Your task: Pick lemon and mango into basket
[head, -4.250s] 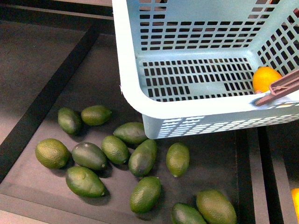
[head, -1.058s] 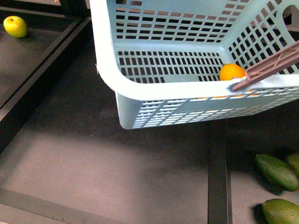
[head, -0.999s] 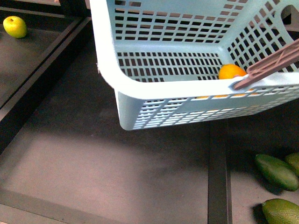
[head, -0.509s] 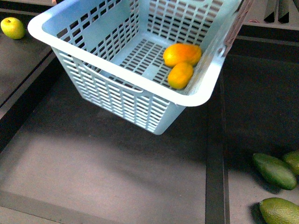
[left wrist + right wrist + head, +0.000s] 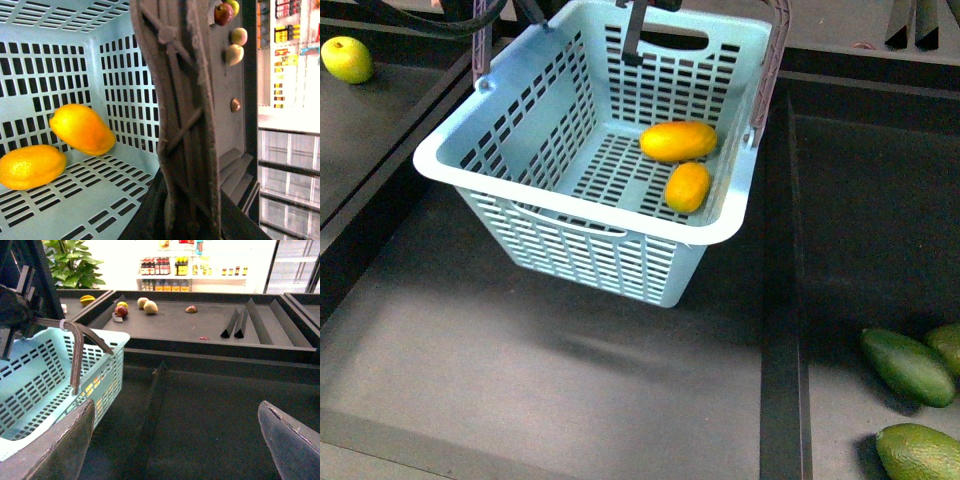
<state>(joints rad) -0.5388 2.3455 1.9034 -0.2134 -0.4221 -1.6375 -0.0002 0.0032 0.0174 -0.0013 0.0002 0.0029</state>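
Observation:
The pale blue-green basket [image 5: 570,245] hangs above the dark shelf, tilted. On its slotted floor lie the longer mango [image 5: 678,141] and the stubby lemon [image 5: 687,186], close together. My left gripper [image 5: 185,220] is shut on the mauve swing handle [image 5: 175,110]; in the front view only a dark part of it [image 5: 636,30] shows at the top edge. Two yellow-orange fruits [image 5: 82,129] show in the left wrist view. My right gripper [image 5: 175,440] is open and empty, to the right of the basket [image 5: 40,385].
Dark green oval fruits [image 5: 908,365] lie at the lower right past a raised divider [image 5: 778,300]. A yellow-green fruit [image 5: 347,58] sits in the far-left compartment. Other fruits [image 5: 145,304] and wedge dividers [image 5: 235,322] are on the back shelf.
The basket has swung round and moved farther off, now hanging more level. Both yellow-orange fruits now show on its floor. Most of the pile of green fruits has left the view to the right.

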